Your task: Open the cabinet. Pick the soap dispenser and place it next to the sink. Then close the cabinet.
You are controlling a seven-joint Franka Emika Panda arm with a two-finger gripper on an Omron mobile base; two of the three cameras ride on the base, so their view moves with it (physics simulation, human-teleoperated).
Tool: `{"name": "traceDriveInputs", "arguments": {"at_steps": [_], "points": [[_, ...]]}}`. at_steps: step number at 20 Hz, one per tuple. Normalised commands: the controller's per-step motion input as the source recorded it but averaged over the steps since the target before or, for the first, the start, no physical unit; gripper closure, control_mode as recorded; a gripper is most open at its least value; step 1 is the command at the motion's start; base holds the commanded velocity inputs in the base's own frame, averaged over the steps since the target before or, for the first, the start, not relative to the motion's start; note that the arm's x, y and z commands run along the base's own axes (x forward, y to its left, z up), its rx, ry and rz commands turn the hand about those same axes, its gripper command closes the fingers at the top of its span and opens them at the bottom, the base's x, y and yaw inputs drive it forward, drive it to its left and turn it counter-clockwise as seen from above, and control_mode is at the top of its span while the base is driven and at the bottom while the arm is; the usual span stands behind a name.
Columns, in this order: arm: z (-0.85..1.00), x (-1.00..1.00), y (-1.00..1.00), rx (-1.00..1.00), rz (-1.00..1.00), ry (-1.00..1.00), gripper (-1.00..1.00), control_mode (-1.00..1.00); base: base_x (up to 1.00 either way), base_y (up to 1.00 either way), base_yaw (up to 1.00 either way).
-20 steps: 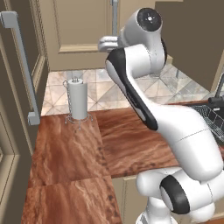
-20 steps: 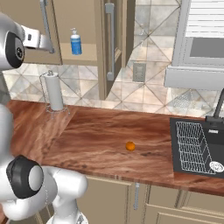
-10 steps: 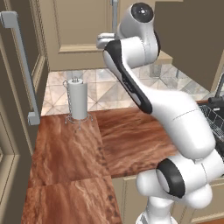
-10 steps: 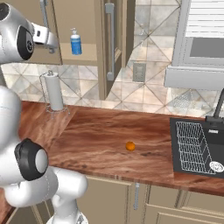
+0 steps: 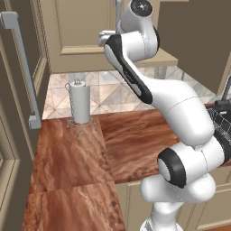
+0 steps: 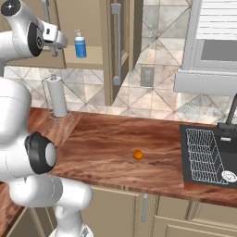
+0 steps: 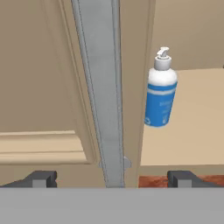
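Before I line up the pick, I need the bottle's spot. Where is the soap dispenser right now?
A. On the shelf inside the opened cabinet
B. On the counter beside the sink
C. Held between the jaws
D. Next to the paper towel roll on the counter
A. The soap dispenser stands upright on the shelf of the cabinet, whose right door is swung open, well above the counter and apart from the gripper, whose jaws stand open around the left door's grey handle.

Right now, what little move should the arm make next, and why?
Probably ease the open tool forward onto the left door's grey handle to grip it. The right cabinet door already stands open, the bottle is upright on the shelf, and the handle sits squarely between the fingertips.
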Motion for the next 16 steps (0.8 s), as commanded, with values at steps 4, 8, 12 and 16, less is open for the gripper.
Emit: {"name": "traceDriveInputs", "arguments": {"at_steps": [4,8,12,16], "points": [[-0.09,0.34,0.00,0.00,0.00,0.00,-1.00,-1.00,0.00,0.00,0.00],[-0.09,0.28,0.00,0.00,0.00,0.00,-1.00,-1.00,0.00,0.00,0.00],[-0.06,0.19,0.00,0.00,0.00,0.00,-1.00,-1.00,0.00,0.00,0.00],[-0.03,0.10,0.00,0.00,0.00,0.00,-1.00,-1.00,0.00,0.00,0.00]]}}
